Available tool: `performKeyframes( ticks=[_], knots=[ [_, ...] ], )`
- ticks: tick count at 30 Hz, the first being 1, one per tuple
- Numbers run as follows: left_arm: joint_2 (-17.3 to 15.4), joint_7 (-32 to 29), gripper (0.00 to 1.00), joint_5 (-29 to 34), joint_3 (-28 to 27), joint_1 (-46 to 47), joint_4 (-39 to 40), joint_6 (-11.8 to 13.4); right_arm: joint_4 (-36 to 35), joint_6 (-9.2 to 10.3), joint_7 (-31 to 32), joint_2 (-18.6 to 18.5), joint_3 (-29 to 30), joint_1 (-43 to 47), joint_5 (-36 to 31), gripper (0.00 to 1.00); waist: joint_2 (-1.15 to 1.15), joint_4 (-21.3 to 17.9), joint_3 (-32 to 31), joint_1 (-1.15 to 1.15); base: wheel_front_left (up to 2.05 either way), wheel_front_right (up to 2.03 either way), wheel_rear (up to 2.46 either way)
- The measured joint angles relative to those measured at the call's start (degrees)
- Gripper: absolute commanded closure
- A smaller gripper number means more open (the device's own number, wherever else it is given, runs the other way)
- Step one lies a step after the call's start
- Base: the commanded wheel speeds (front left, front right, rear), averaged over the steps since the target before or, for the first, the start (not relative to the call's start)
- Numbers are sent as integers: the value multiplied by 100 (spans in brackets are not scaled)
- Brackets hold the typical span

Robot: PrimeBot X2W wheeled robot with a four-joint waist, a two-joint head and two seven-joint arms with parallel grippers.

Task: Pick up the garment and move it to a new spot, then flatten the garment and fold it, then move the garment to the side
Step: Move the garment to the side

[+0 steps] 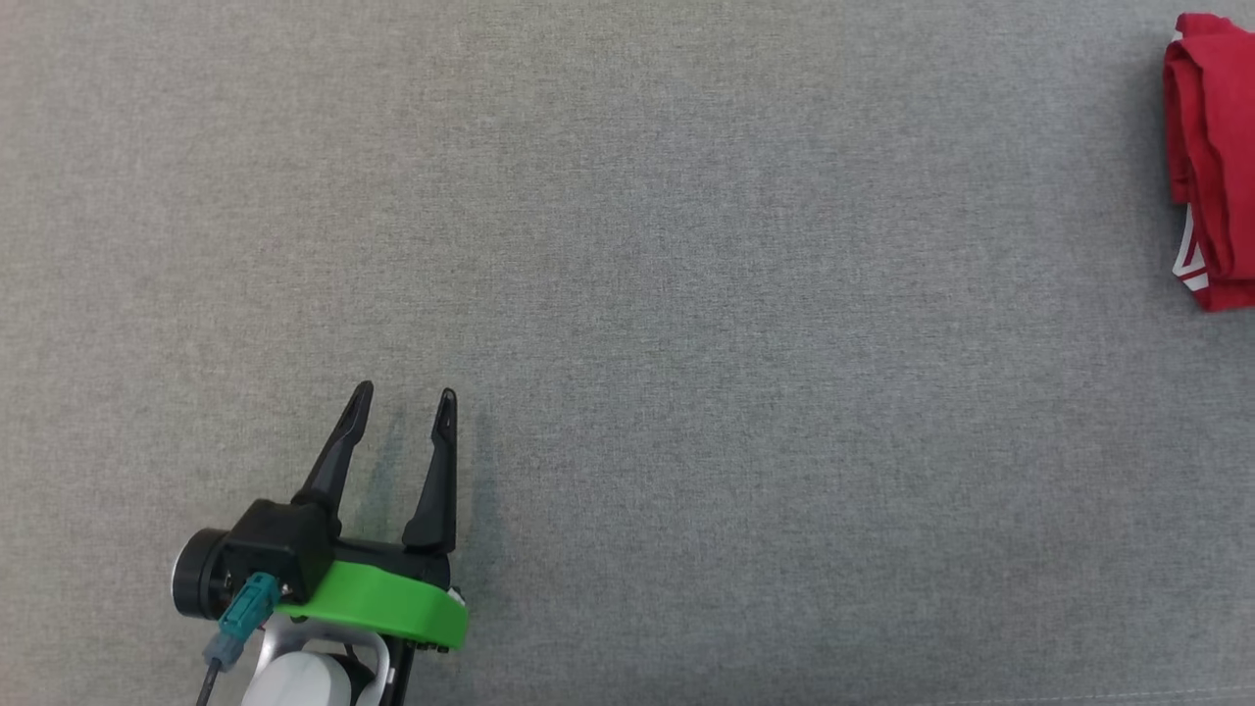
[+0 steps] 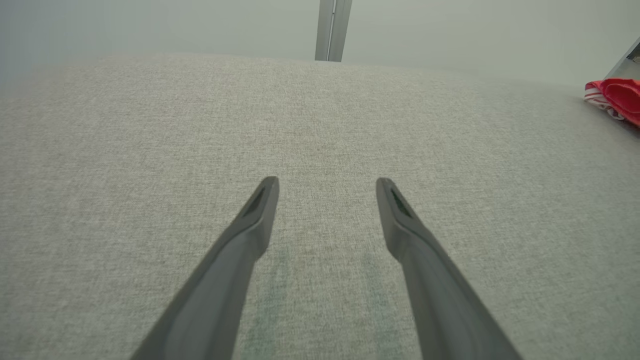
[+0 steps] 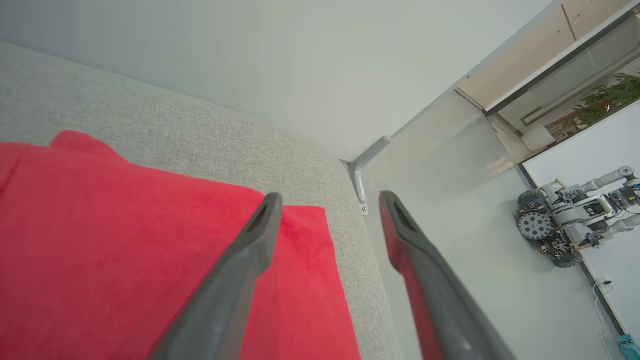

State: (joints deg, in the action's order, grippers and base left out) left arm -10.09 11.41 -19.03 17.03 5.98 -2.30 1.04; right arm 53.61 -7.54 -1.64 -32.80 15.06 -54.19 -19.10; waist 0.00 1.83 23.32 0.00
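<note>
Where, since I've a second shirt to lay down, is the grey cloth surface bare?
Almost the whole grey surface is bare: everything between the open left gripper at the near left and the folded red garment at the right edge. It is crowded only there, where the open right gripper hangs over it.

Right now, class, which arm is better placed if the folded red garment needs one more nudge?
The right. The right gripper hangs open just over the red garment by the edge of the grey table. The left gripper, also open, sits over bare table, far across from it.
</note>
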Motion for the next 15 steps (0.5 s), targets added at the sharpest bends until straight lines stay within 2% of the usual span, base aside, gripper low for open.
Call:
performKeyframes(
  ticks=[7,11,15],
  knots=[
    [-18,27,0,-66,-55,18,-4,40,-56,1,-559,626,10,-79,41,0,0,-132,-187,0,0,0,0],
    [-32,86,0,-235,-166,72,-16,-35,79,1,-915,955,-359,-219,378,0,0,-198,-411,0,0,0,0],
    [-48,129,0,-403,-381,86,-134,16,148,1,-1137,1308,-842,-242,893,0,0,-263,-697,0,0,0,0]
  ],
)
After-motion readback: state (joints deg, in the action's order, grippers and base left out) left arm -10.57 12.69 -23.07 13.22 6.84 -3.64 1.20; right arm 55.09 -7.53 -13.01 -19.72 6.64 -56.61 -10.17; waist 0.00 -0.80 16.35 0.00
